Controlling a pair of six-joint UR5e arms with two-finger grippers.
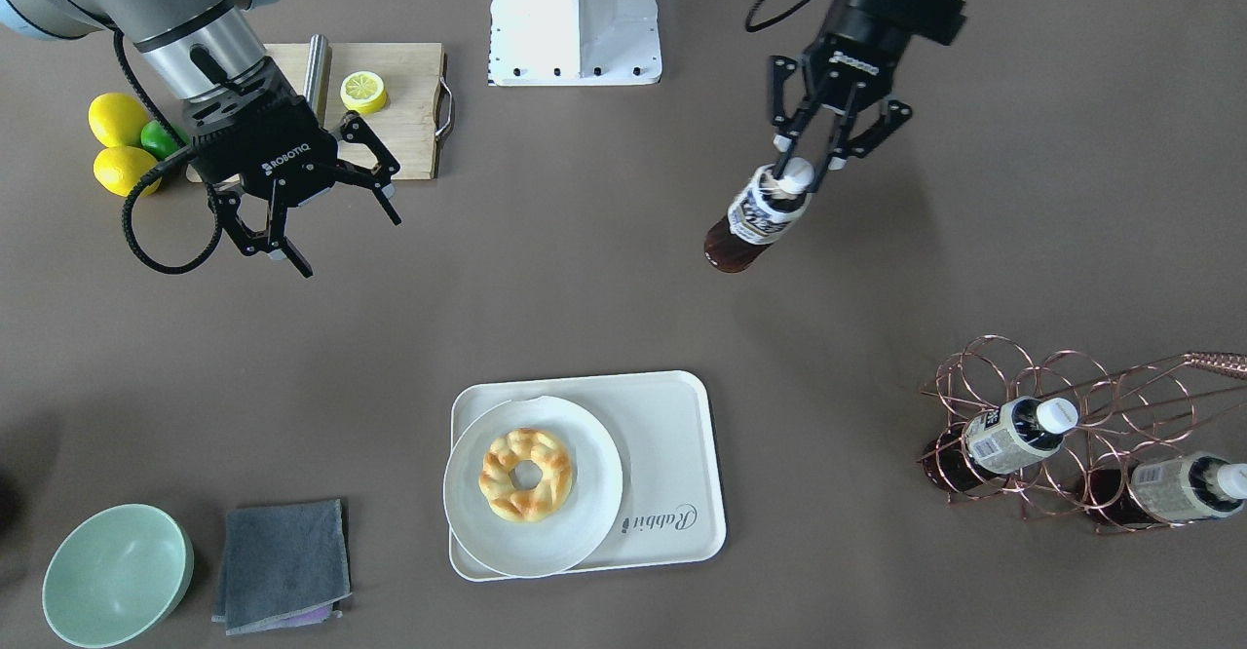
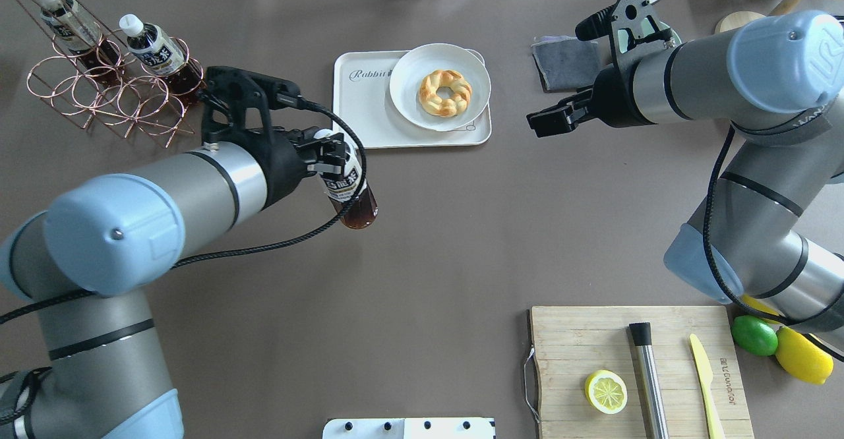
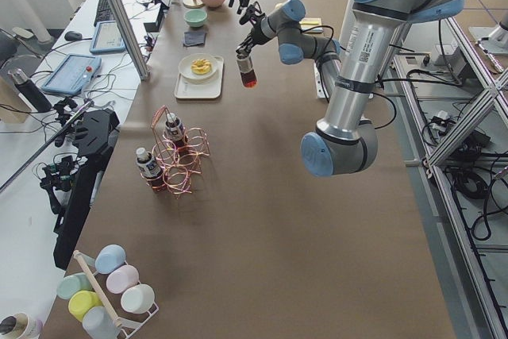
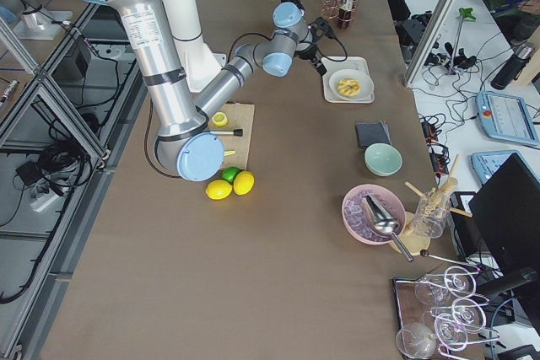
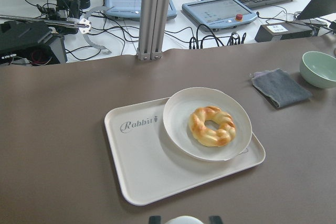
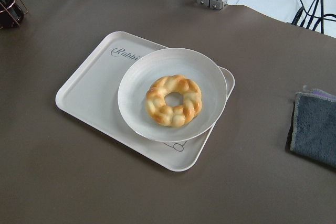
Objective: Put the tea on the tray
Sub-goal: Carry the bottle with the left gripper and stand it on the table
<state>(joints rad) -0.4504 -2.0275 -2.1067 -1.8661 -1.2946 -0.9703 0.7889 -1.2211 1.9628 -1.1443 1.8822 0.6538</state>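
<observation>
My left gripper point(image 1: 799, 173) is shut on the white-capped neck of the tea bottle point(image 1: 752, 224), which hangs tilted above the bare table, short of the tray. The bottle also shows in the overhead view point(image 2: 348, 192), below the left gripper point(image 2: 331, 157). Its cap just shows at the bottom edge of the left wrist view point(image 5: 184, 220). The cream tray point(image 1: 674, 435) marked "Rabbit" lies at the table's middle, seen too in the overhead point(image 2: 362, 113) and wrist views point(image 5: 147, 171) point(image 6: 86, 90). My right gripper point(image 1: 347, 240) is open and empty, also in the overhead view point(image 2: 542, 122).
A round white plate point(image 1: 585, 493) with a braided doughnut point(image 1: 526, 474) covers half the tray. Two similar bottles stand in a copper wire rack point(image 1: 1072, 425). A grey cloth point(image 1: 283, 563), green bowl point(image 1: 117, 576), cutting board point(image 1: 414, 118) and lemons point(image 1: 117, 118) sit on the right arm's side.
</observation>
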